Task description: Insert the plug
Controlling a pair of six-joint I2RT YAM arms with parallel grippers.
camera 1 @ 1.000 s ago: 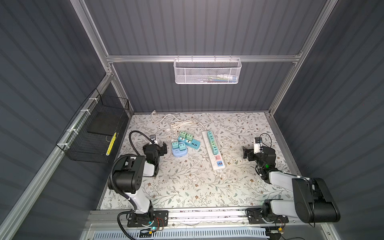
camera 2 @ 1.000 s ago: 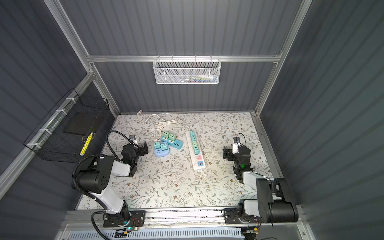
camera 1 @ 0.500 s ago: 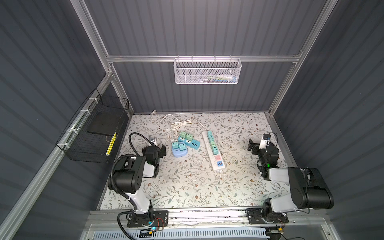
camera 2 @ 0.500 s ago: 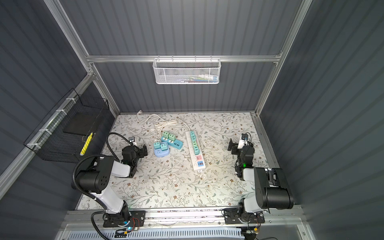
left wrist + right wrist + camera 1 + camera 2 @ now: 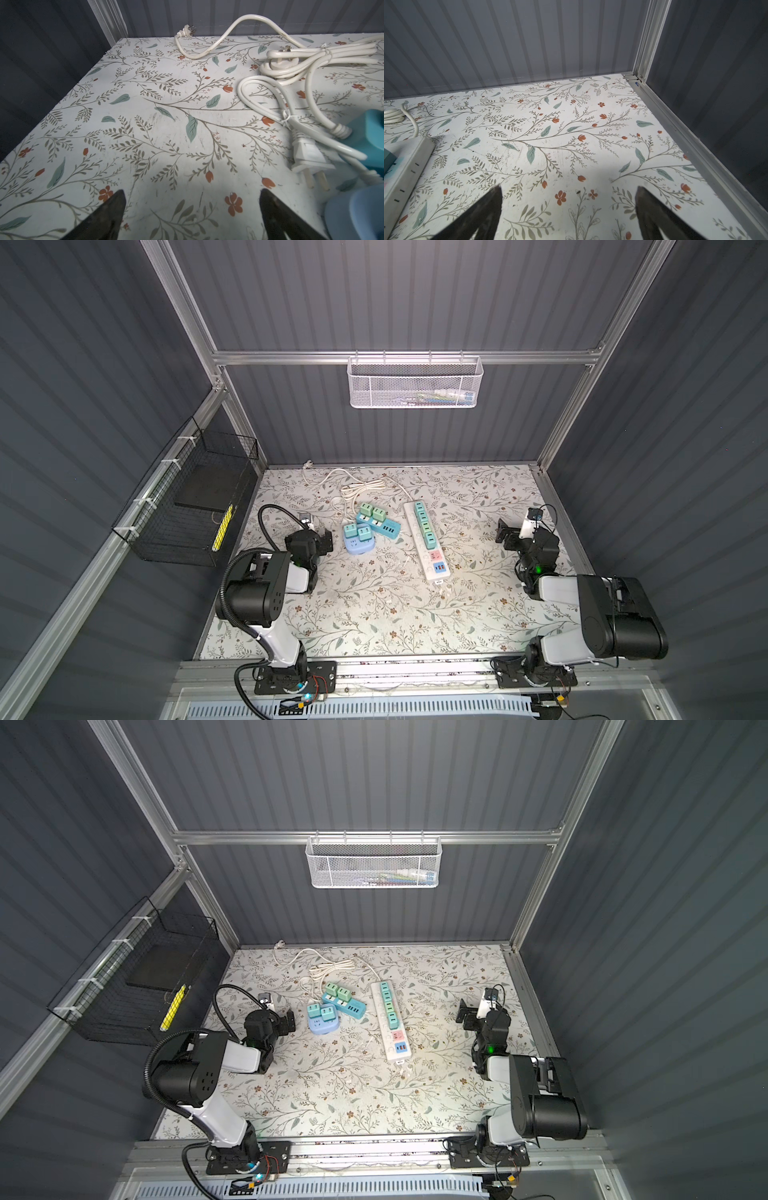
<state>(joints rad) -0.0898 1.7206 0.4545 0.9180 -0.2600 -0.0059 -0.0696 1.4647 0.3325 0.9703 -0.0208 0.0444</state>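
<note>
A white two-pin plug [image 5: 309, 160] lies loose on the floral table, ahead and to one side of my open left gripper [image 5: 191, 197]. Its cable runs into a tied white bundle [image 5: 311, 60]. Another white plug [image 5: 186, 32] lies by the back wall. A long white power strip [image 5: 428, 539] with teal sockets sits mid-table, beside a teal strip [image 5: 376, 521] and a round blue socket block [image 5: 357, 542] carrying green adapters. In both top views my left gripper [image 5: 320, 536] [image 5: 286, 1021] rests just left of the blue block. My right gripper [image 5: 508, 531] [image 5: 568, 193] stands open and empty near the right edge.
A black wire basket [image 5: 195, 506] hangs on the left wall. High on the back wall hangs a white mesh basket [image 5: 415, 383]. An aluminium rail [image 5: 695, 141] borders the table close to the right gripper. One end of the power strip [image 5: 406, 162] shows in the right wrist view.
The right arm has shifted only a little, its big links rising from the front edge; its gripper stayed near the right edge. The left arm barely moved.
</note>
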